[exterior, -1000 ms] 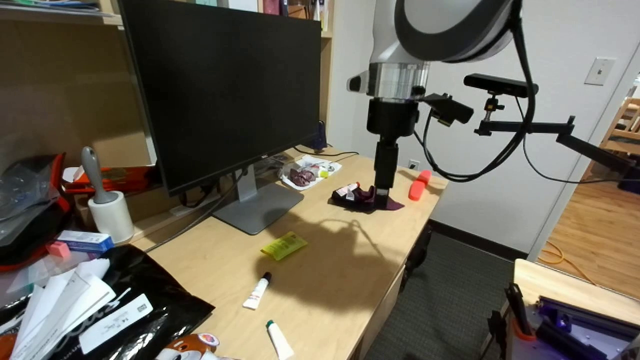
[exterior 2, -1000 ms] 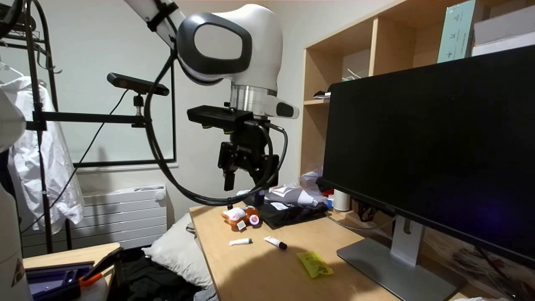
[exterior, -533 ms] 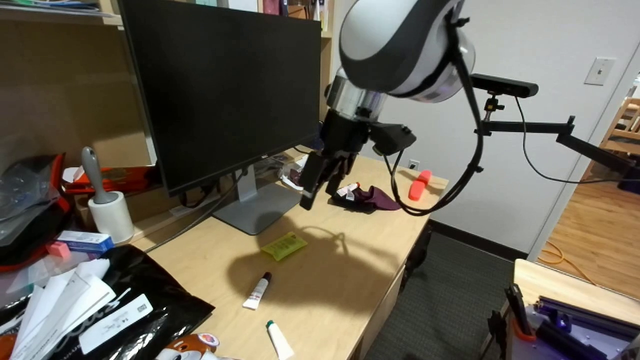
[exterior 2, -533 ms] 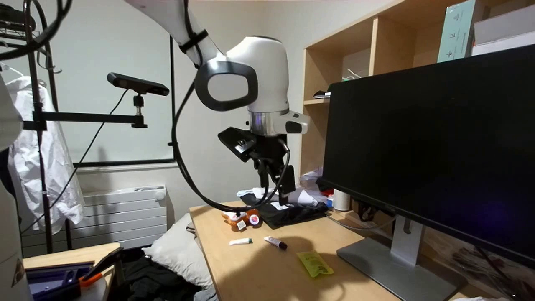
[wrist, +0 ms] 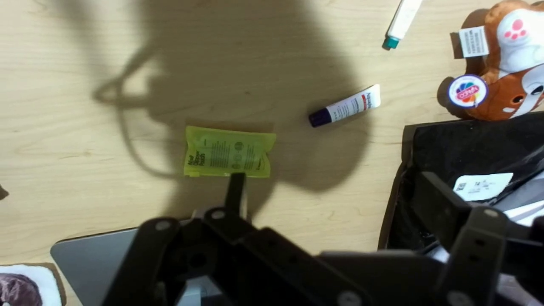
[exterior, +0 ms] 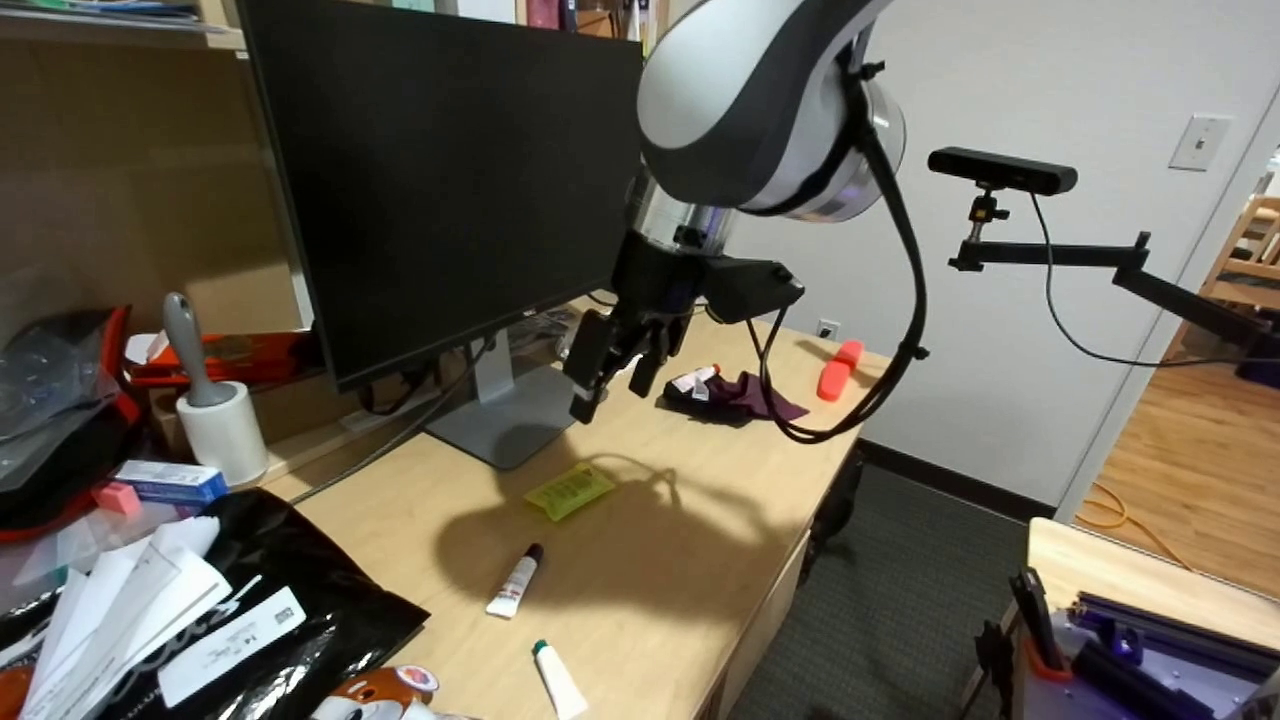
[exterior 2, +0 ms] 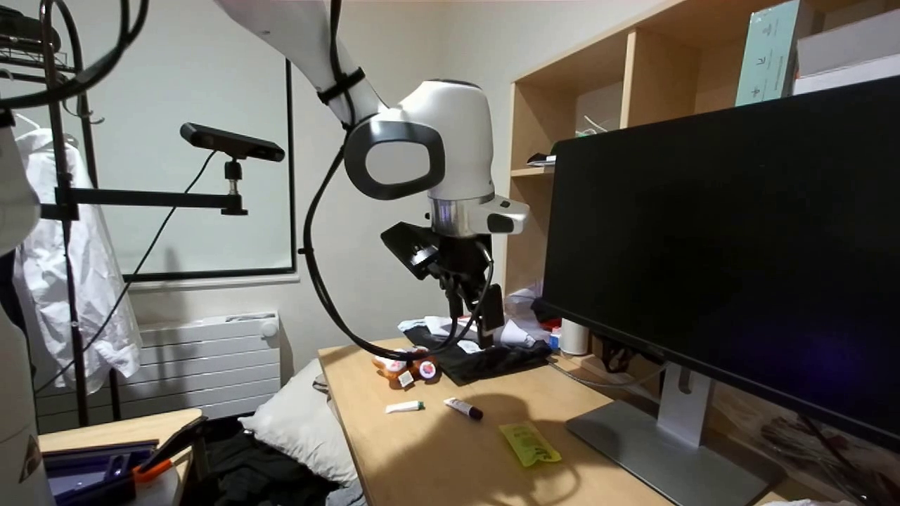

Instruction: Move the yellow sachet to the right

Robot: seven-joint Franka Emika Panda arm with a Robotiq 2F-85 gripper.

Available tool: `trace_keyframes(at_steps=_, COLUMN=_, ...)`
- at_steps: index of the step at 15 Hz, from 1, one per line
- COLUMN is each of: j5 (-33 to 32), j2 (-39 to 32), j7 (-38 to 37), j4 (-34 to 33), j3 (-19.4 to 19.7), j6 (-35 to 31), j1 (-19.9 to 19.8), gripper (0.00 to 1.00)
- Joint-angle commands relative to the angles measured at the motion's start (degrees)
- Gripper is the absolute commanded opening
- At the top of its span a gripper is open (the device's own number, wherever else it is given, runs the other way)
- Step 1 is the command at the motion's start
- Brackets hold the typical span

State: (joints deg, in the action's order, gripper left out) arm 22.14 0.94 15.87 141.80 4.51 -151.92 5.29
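Note:
The yellow sachet (exterior: 570, 491) lies flat on the wooden desk, close to the monitor base. It also shows in an exterior view (exterior 2: 529, 443) and in the wrist view (wrist: 229, 151), with dark print on its face. My gripper (exterior: 612, 395) is tilted and hangs in the air above the desk, apart from the sachet; it also shows in an exterior view (exterior 2: 471, 327). In the wrist view the fingers (wrist: 331, 178) stand wide apart with nothing between them. One fingertip overlaps the sachet's lower edge in the wrist view, but is well above it.
The monitor (exterior: 460, 180) and its grey base (exterior: 515, 415) stand beside the sachet. Two small tubes, dark-capped (exterior: 516, 583) and green-capped (exterior: 560, 684), lie nearby. A black plastic bag (wrist: 442, 144) and a plush toy (wrist: 505, 91) lie farther off. A purple cloth (exterior: 750, 395) lies under the arm's cable side.
The arm has swung from upright to tilted, and the gripper has moved toward the monitor side, mostly in the first half second. The sachet and the tubes have not moved.

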Motion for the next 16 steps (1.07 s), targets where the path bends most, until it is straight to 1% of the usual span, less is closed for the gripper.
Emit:
trace_keyframes(at_steps=1, j5=0.79, j2=0.43, j7=-1.82, j4=1.04, j3=-2.21, j6=-4.18, j1=-1.3, gripper=1.0)
trace_keyframes(at_steps=2, j5=4.57, j2=0.74, j7=-3.44, j4=1.81, j3=-2.79, j6=-8.19, j1=-0.83, gripper=1.0)
trace_keyframes(at_steps=3, j5=4.22, j2=0.38, j7=-6.38, j4=1.85, j3=-3.04, j6=-10.13, j1=-0.92, gripper=1.0)
trace_keyframes(at_steps=4, j5=5.18, j2=-0.07, j7=-8.24, j4=1.78, j3=-3.32, j6=-12.36, j1=-0.96, gripper=1.0)
trace_keyframes(at_steps=5, j5=5.63, j2=-0.63, j7=-10.46, j4=1.89, j3=-2.3, j6=-15.07, j1=0.35, gripper=1.0)
trace_keyframes(at_steps=7, j5=2.88, j2=-1.71, j7=-17.15, j4=2.29, j3=-1.97, j6=-19.82, j1=-0.03, gripper=1.0)
trace_keyframes(at_steps=8, j5=-0.07, j2=-2.81, j7=-21.91, j4=2.53, j3=-3.1, j6=-22.47, j1=-1.72, gripper=1.0)
trace_keyframes(at_steps=9, j5=-1.55, j2=-4.06, j7=-25.04, j4=2.75, j3=-2.74, j6=-25.14, j1=-2.11, gripper=1.0)
trace_keyframes(at_steps=11, j5=-8.81, j2=-7.48, j7=-34.22, j4=2.94, j3=1.53, j6=-29.73, j1=-0.93, gripper=1.0)
trace_keyframes(at_steps=12, j5=-12.52, j2=-9.62, j7=-38.29, j4=2.9, j3=4.76, j6=-31.8, j1=0.15, gripper=1.0)
trace_keyframes(at_steps=13, j5=-15.07, j2=-11.57, j7=-41.6, j4=2.74, j3=8.98, j6=-33.48, j1=2.35, gripper=1.0)
trace_keyframes(at_steps=14, j5=-16.77, j2=-13.39, j7=-44.09, j4=2.76, j3=14.76, j6=-34.5, j1=6.08, gripper=1.0)
trace_keyframes(at_steps=15, j5=-16.84, j2=-15.56, j7=-45.49, j4=2.18, j3=19.44, j6=-34.58, j1=9.01, gripper=1.0)
trace_keyframes(at_steps=16, j5=-14.72, j2=-11.64, j7=-40.97, j4=3.14, j3=12.53, j6=-32.12, j1=3.96, gripper=1.0)
